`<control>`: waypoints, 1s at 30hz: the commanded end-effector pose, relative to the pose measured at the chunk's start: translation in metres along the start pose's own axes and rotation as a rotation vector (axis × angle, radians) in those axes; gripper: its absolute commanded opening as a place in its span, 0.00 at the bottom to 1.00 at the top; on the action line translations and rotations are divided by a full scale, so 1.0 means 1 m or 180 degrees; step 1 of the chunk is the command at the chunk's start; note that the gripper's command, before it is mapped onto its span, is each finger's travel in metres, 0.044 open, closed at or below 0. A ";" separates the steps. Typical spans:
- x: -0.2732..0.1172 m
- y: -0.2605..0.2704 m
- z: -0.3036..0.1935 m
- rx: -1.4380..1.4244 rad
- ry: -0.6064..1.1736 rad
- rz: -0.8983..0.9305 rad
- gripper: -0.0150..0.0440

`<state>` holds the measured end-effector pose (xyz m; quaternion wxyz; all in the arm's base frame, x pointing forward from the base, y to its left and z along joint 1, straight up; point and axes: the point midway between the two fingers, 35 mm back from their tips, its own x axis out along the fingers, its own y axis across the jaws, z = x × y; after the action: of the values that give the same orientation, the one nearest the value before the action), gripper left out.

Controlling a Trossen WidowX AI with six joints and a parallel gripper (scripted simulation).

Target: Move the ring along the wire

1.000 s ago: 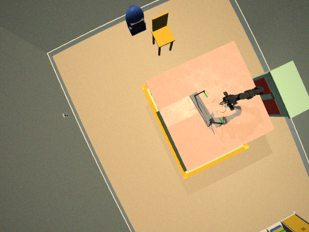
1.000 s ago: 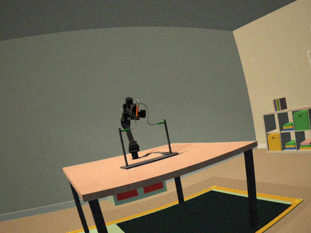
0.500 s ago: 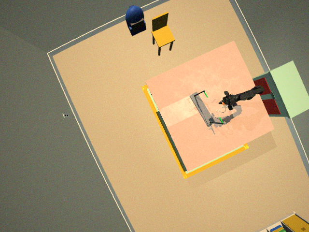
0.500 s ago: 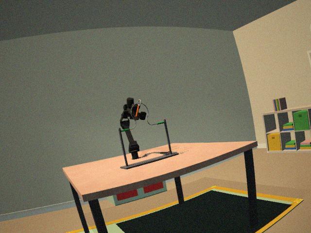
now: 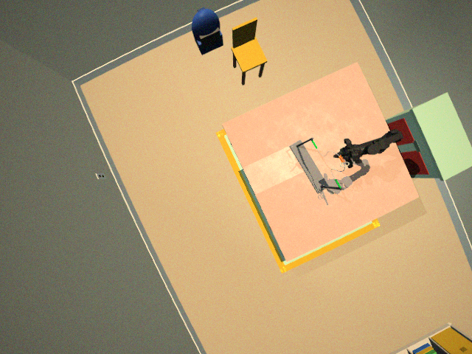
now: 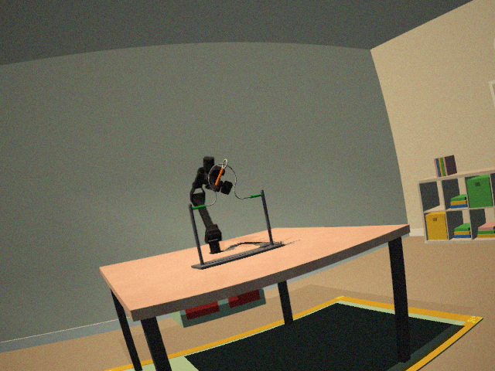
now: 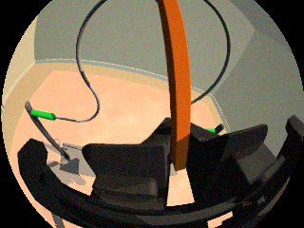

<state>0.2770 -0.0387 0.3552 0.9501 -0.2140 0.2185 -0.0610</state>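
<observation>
The ring [image 5: 346, 164] [image 6: 225, 162] is at the top of the wire's big loop; the wire seems to pass through it, but the views are too small to be sure. It is out of the wrist view. My gripper [image 5: 340, 156] [image 6: 217, 184] [image 7: 171, 121] is shut on the orange handle [image 5: 341, 158] [image 6: 219, 176] [image 7: 180, 95], which slants down from the ring in the exterior view. The grey wire [image 6: 236, 179] [image 7: 78, 52] curves close by the gripper. One green part [image 5: 313, 144] [image 6: 255, 195] and another green part [image 5: 338, 184] [image 6: 198, 206] are beside the posts.
One dark post [image 6: 196, 235] and another post [image 6: 266, 217] rise from a grey base bar [image 5: 309, 165] [image 6: 240, 256] on the pink table [image 5: 343, 95] [image 6: 159, 275]. The loop's side passes close to the gripper body in the exterior view. The gap to the wire cannot be told.
</observation>
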 end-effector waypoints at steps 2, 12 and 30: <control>0.001 -0.001 -0.002 -0.0178 -0.0010 -0.0096 0.00; 0.001 -0.006 -0.002 -0.0558 -0.0062 -0.0313 0.00; 0.001 -0.014 0.001 -0.1242 -0.0154 -0.0703 0.00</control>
<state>0.2782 -0.0502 0.3628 0.8907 -0.4022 0.1797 -0.1119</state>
